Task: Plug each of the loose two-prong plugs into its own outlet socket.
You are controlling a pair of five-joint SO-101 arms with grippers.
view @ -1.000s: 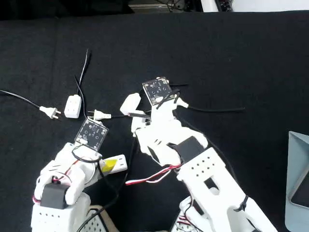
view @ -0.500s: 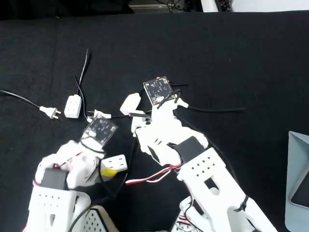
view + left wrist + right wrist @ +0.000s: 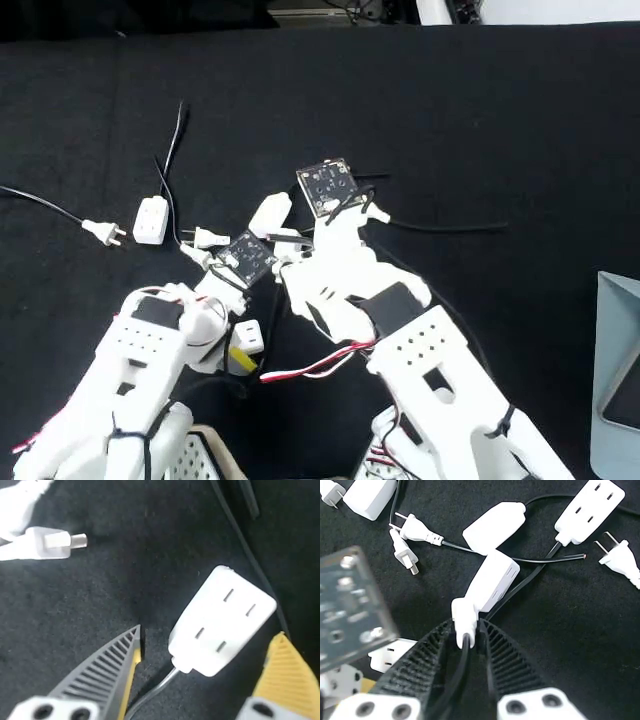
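From seven o'clock on the table, left arm's inward swing toward centre since a second ago, left gripper spread wide astride a white outlet socket, untouched. Its cord cut off at the edge. Near centre, right gripper clamped on a white plug, prongs hidden against a second socket.

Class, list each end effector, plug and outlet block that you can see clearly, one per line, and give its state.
Left end effector: open, straddling the white four-slot plastic outlet block.
White four-slot plastic outlet block: lying flat, slots empty.
Right end effector: shut on the white black-corded plug.
White black-corded plug: gripped, against a white oblong outlet at its end; seating unclear.
White two-prong plug on black cord: loose, unplugged.
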